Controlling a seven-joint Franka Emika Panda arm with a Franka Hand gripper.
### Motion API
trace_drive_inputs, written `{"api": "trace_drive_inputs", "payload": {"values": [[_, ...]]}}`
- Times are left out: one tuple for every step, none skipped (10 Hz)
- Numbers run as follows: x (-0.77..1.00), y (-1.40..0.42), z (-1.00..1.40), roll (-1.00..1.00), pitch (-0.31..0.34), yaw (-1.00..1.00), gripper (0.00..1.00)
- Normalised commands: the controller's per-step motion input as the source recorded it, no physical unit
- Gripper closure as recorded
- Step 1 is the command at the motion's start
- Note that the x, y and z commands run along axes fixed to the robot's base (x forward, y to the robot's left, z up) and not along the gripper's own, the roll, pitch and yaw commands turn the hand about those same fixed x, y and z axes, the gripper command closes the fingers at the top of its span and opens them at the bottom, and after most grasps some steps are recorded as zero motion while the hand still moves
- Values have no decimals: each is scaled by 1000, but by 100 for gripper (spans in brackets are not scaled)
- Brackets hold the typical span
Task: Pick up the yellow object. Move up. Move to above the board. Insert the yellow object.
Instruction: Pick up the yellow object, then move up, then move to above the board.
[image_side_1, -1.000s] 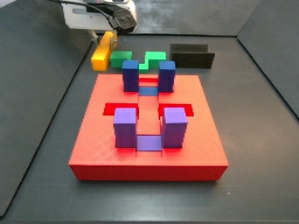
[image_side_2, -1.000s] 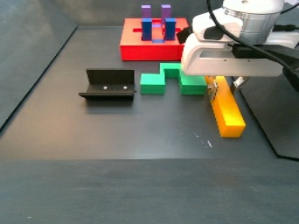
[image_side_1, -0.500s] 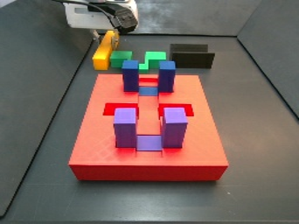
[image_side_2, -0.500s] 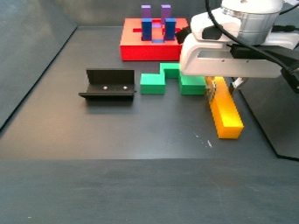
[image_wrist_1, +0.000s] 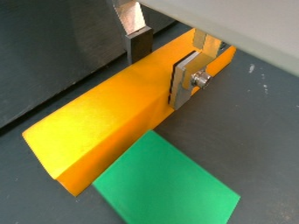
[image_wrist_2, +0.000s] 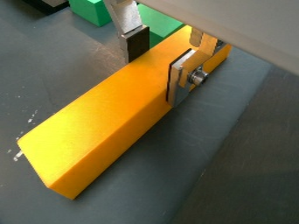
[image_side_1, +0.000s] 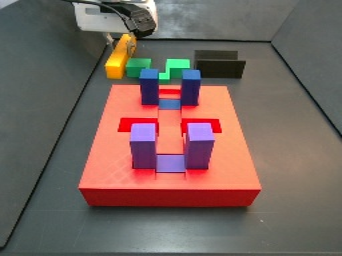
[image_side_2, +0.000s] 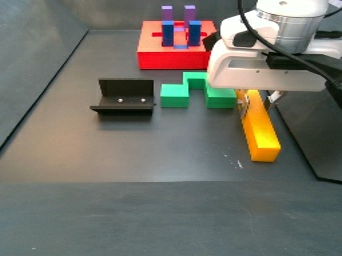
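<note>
The gripper (image_wrist_2: 159, 54) straddles the yellow bar (image_wrist_2: 111, 122) near its middle, its 2 silver fingers (image_wrist_1: 184, 77) set against the bar's long sides, jaws closed on it; the bar lies flat on the grey floor (image_side_2: 147, 160) near the tray's side wall. In a side view, the green blocks (image_side_2: 187, 93) sit just beside the bar's end nearer the red board, while its other end has bare floor around it. The board (image_side_1: 170, 148) with 4 posts stands well apart, the fixture (image_side_2: 122, 98) beyond the blocks.
</note>
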Motion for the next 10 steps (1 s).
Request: {"api": "trace_drive_inputs", "payload": {"values": [[0, 0, 0, 0, 0, 0, 100], [0, 0, 0, 0, 0, 0, 100], [0, 0, 0, 0, 0, 0, 100], [0, 0, 0, 0, 0, 0, 100], [0, 0, 833, 0, 0, 0, 100], [30, 58, 829, 9, -6, 61, 100], [-7, 66, 686, 11, 53, 62, 100], [2, 39, 340, 49, 68, 29, 100], [0, 0, 1400, 0, 0, 0, 100], [-7, -6, 1400, 5, 9, -7, 100]]}}
